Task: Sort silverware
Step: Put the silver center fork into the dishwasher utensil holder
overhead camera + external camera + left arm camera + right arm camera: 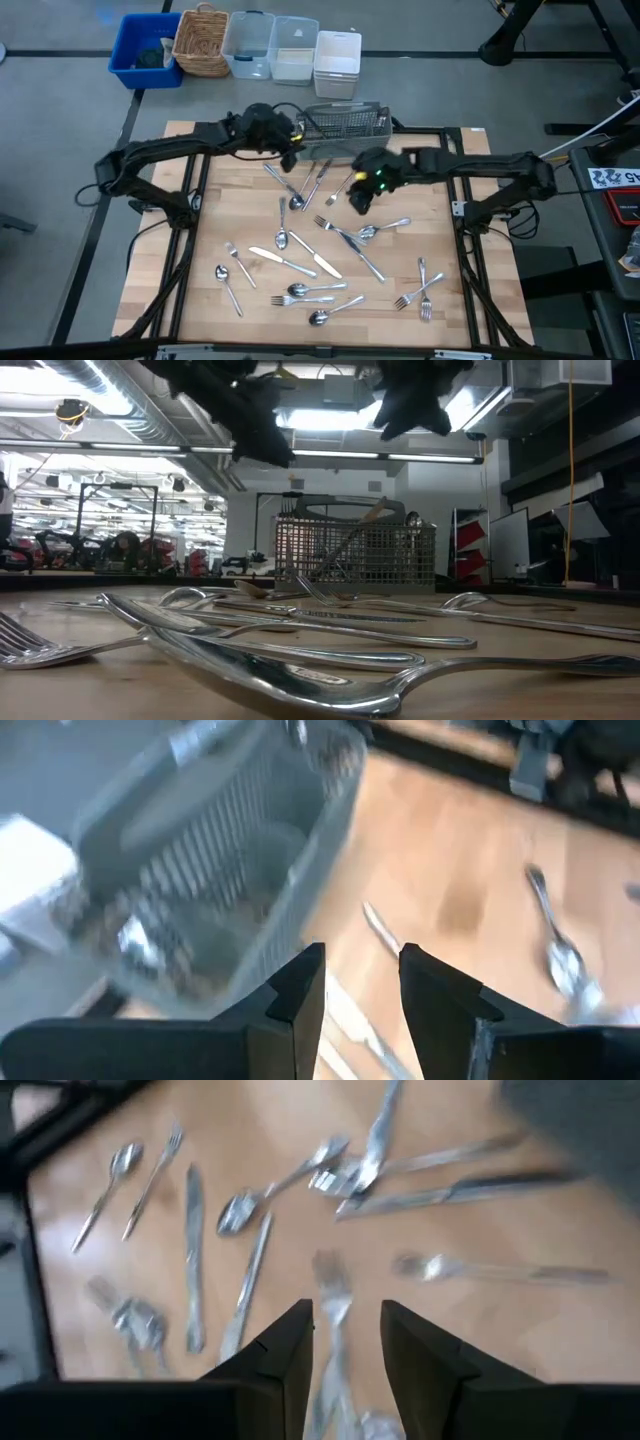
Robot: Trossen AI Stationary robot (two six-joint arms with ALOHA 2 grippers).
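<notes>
Several pieces of silverware (pixel 310 262) lie flat and scattered over the wooden table (pixel 470 320): forks, spoons and knives. In the low view they fill the foreground (pixel 300 650). A grey wire-mesh basket (pixel 345 122) stands at the table's far edge, with a few pieces sticking up out of it (pixel 375 512). My left gripper (pixel 290 150) hangs open in the air just beside the basket's (pixel 220 850) near left corner, with nothing between its fingers (pixel 362 990). My right gripper (pixel 360 195) hangs open above the table's middle, tipped down over a fork (pixel 335 1295), clear of it.
Beyond the table's far edge stand a blue bin (pixel 145 50), a wicker basket (pixel 200 40), two clear containers (pixel 250 45) and a white one (pixel 337 60). Bare wood shows along the table's left side (pixel 225 190) and right side (pixel 490 250).
</notes>
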